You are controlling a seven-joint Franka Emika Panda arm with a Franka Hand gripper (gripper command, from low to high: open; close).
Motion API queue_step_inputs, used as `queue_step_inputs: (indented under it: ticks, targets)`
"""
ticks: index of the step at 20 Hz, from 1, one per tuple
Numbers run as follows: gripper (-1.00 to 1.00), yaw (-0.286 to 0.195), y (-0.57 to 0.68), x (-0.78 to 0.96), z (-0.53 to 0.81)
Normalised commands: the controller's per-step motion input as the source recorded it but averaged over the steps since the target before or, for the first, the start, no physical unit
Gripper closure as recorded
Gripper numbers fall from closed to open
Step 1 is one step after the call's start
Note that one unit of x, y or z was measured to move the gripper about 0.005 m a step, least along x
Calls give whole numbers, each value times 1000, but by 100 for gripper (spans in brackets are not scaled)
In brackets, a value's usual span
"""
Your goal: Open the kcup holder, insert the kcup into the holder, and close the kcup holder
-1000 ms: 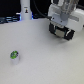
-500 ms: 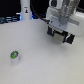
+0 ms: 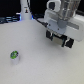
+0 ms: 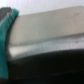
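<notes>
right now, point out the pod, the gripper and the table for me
pod [image 3: 15,56], exterior view, on its green top
gripper [image 3: 60,40], exterior view, midway between the dark fingertips
table [image 3: 42,67], exterior view, on a bare white patch of its surface

Kcup holder [image 3: 61,38] mostly hidden behind arm; gripper jaws indiscernible; wrist view blurred.

I am seeing a white table [image 3: 30,70] lying under everything, and a white stand [image 3: 24,11] (rather blurred) is standing at the dark background's edge.
</notes>
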Motion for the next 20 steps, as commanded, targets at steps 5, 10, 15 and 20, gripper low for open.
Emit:
queue_step_inputs:
  ticks: [5, 10, 15, 20]
  targets:
    - [-100, -82, -32, 504, 242]
    - [-100, -118, -282, 354, 353]
    - [-100, -215, -500, 64, 383]
    - [-100, -256, -527, 10, 311]
